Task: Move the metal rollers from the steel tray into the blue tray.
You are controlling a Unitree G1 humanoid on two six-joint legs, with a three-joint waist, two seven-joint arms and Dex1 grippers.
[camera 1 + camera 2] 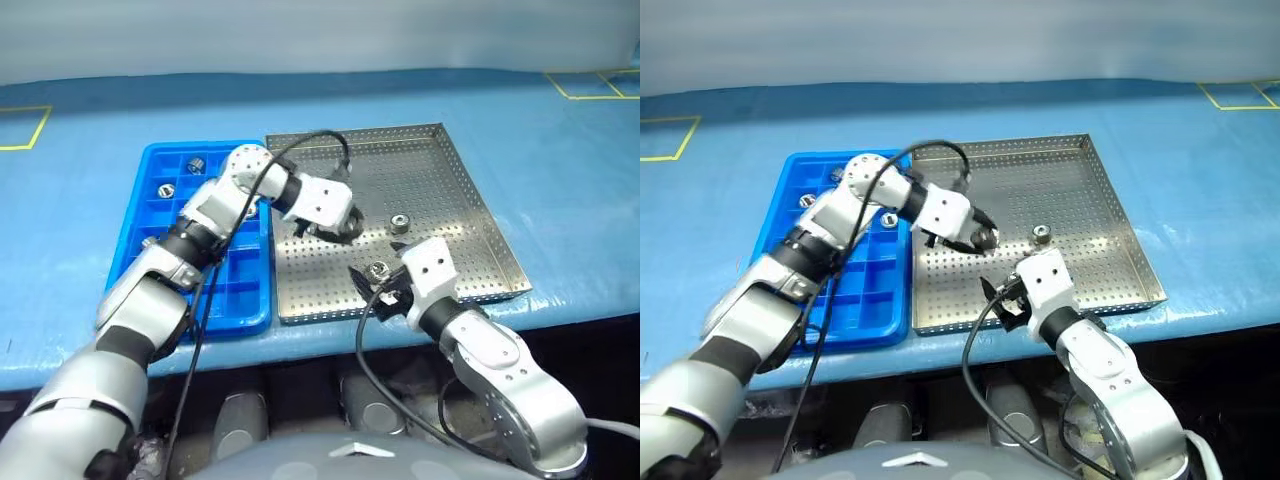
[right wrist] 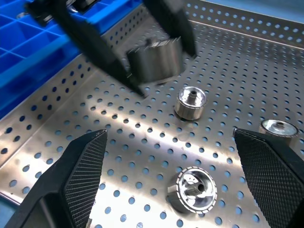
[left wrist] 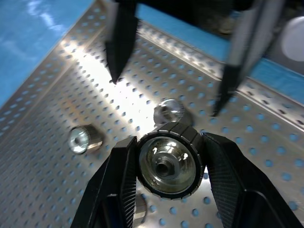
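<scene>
My left gripper [image 1: 340,226] hangs just above the steel tray [image 1: 450,170], shut on a metal roller [image 3: 167,165]. The right wrist view shows that held roller [image 2: 156,59] lifted off the perforated floor. Three more rollers lie on the tray floor [image 2: 191,101] [image 2: 192,190] [image 2: 278,128]. One roller [image 1: 400,222] sits mid-tray and another [image 1: 378,270] lies right at my right gripper [image 1: 386,287]. The right gripper is open near the tray's front edge, with nothing between its fingers [image 2: 80,175]. The blue tray [image 1: 145,215] lies left of the steel tray, with rollers [image 1: 196,163] [image 1: 166,188] in its far compartments.
Both trays rest on a blue table cover, side by side and touching. The table's front edge runs just below the steel tray's front rim [image 1: 400,310]. Yellow tape marks [image 1: 590,85] lie at the far corners. My left arm's cable [image 1: 320,140] loops over the tray.
</scene>
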